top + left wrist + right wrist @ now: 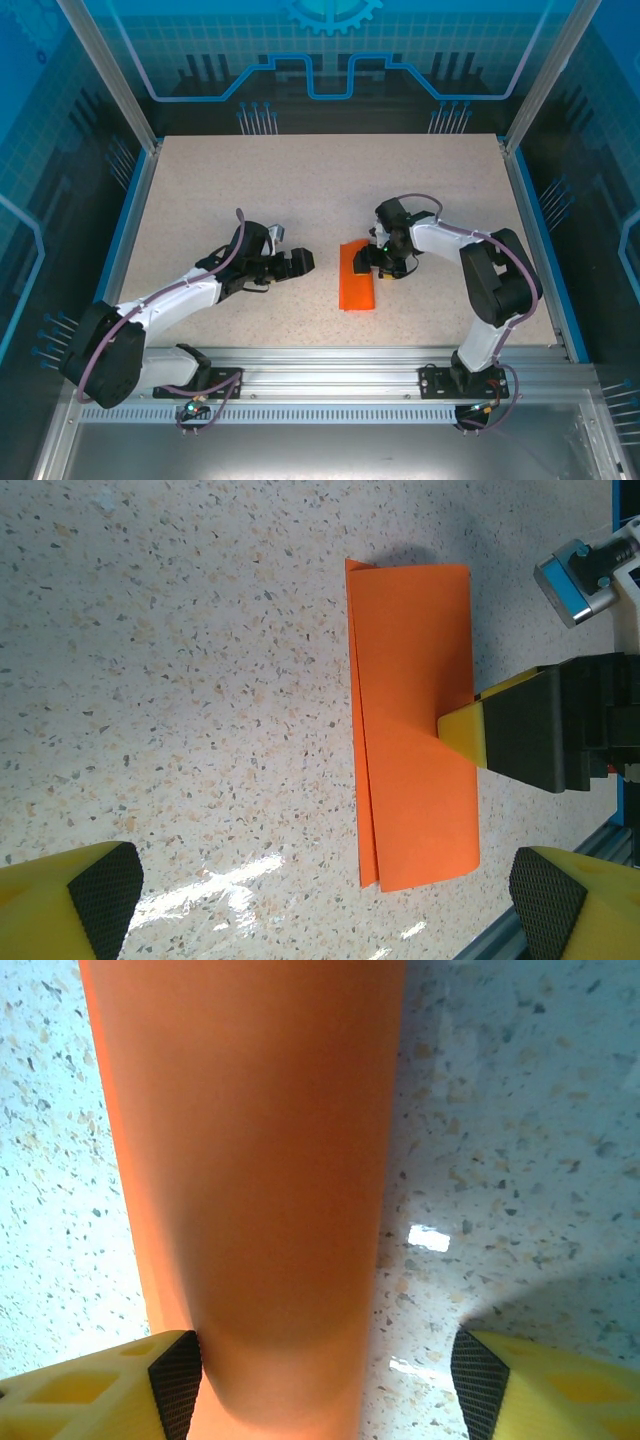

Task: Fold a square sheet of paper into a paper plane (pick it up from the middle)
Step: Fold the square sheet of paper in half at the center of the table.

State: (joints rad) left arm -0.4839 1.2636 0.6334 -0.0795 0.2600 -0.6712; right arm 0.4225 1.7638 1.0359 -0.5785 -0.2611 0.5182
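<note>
The square sheet of paper (pixel 357 278) is bright orange and lies on the table folded in half into a long rectangle, its two layers slightly offset along one long edge (pixel 412 720). My right gripper (pixel 381 262) is low over its right edge and open. The paper (pixel 250 1160) runs between the jaws against the left pad (pixel 177 1390), and the right pad (pixel 478 1380) stands over bare table. One yellow fingertip (pixel 462 732) of it touches the paper's edge. My left gripper (pixel 300 262) is open and empty, a short way left of the paper, its pads (pixel 103 900) far apart.
The speckled tabletop (pixel 300 190) has a blue border (pixel 540 250) on the right and a metal rail (pixel 320 365) along the near edge. Enclosure posts and panels stand round the back and sides.
</note>
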